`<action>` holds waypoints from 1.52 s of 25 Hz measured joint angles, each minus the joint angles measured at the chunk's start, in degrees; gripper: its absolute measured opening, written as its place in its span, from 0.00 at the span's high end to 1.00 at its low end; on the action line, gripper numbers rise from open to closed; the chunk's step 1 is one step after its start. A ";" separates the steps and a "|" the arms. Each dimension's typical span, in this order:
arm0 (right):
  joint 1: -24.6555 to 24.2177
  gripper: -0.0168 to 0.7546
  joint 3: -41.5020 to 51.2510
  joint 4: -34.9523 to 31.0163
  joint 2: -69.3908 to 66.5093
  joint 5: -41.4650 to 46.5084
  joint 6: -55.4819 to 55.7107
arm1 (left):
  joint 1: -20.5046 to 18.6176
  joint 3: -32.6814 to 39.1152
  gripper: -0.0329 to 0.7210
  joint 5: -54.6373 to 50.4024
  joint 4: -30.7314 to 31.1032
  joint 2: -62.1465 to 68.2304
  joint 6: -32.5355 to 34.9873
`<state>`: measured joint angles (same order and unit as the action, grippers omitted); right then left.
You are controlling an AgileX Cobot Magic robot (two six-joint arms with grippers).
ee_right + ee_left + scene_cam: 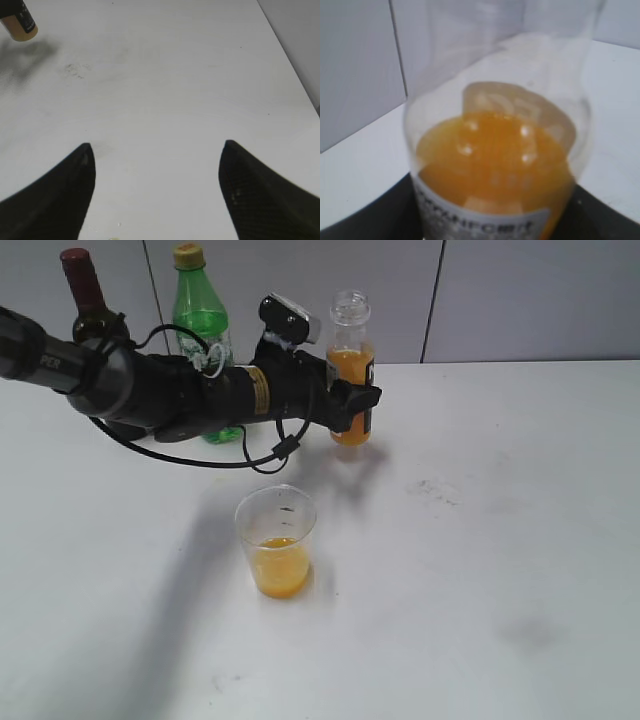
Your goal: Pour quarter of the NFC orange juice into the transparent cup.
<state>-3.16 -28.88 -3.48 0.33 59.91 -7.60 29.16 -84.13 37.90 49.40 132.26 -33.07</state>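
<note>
The left end effector (352, 405) is clamped around the lower half of the NFC orange juice bottle (351, 365), which stands upright with no cap on. The bottle looks roughly half full, with the neck and shoulder clear above the juice line. From the exterior view it's hard to say whether the base is actually resting on the tabletop (500, 540) or sitting just above it, since the shadow is right up against the bottle.

The left wrist view is basically all bottle (495, 170): orange juice, a bit of label with dark lettering at the bottom edge, pretty blurry.

Taking the juice bottle as the landmark: the transparent cup (276, 553) sits in front of it, toward the camera and a bit to the left, well apart and upright, with orange juice filling about the bottom third. The green bottle with a yellow cap (201, 315) stands to the bottle's left, behind the left arm, and the dark wine bottle (88, 300) is further left again, near the wall.

The right end effector (156, 150) is nowhere near any of this; its fingers are spread wide over bare tabletop with nothing between them, and the juice bottle's base (19, 25) only peeks into the far top-left corner of its view.
</note>
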 joint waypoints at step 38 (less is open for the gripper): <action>0.00 0.21 0.00 0.00 0.00 -0.06 0.00 | -2.05 -1.44 0.30 -1.54 3.80 2.62 -2.22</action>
<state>-3.16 -28.88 -3.48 0.33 59.85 -7.60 27.11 -85.57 36.36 53.19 134.88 -35.29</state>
